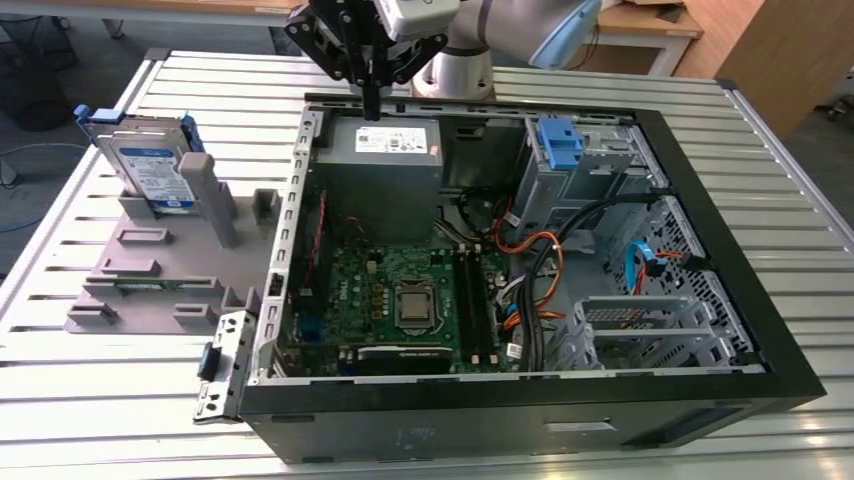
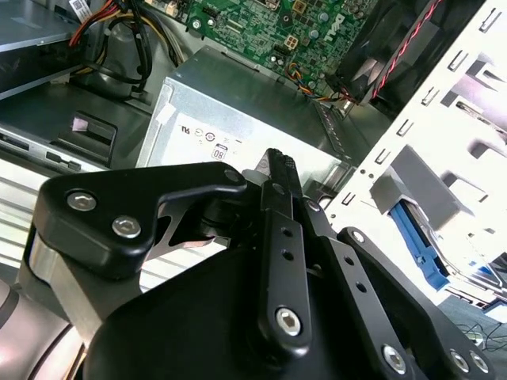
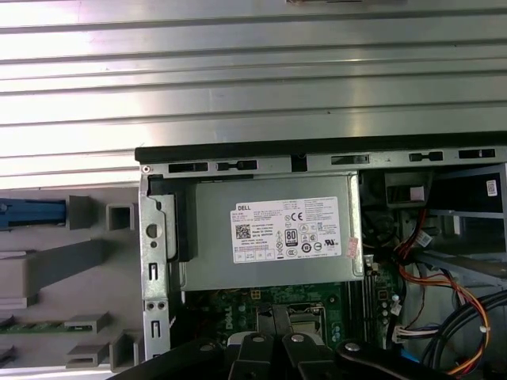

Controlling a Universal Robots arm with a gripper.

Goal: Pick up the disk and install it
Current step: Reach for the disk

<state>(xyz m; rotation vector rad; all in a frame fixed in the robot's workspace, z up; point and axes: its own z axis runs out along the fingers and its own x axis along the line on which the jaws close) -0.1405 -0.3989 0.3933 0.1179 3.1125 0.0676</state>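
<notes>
1. We see the disk (image 1: 144, 170) standing upright in the grey fixture (image 1: 147, 275), well off to the exterior view's left of the gripper (image 1: 371, 108).
2. We find its fingers pressed together, holding nothing, above the power supply (image 1: 384, 150).

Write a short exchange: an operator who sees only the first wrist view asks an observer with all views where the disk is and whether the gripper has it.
Operator: Where is the disk?
Observer: In the exterior view, the disk stands upright in a grey holder, outside the case, on the exterior view's left.
Operator: Does the gripper have it?
Observer: No. The gripper hangs shut and empty above the power supply, apart from the disk.
</notes>
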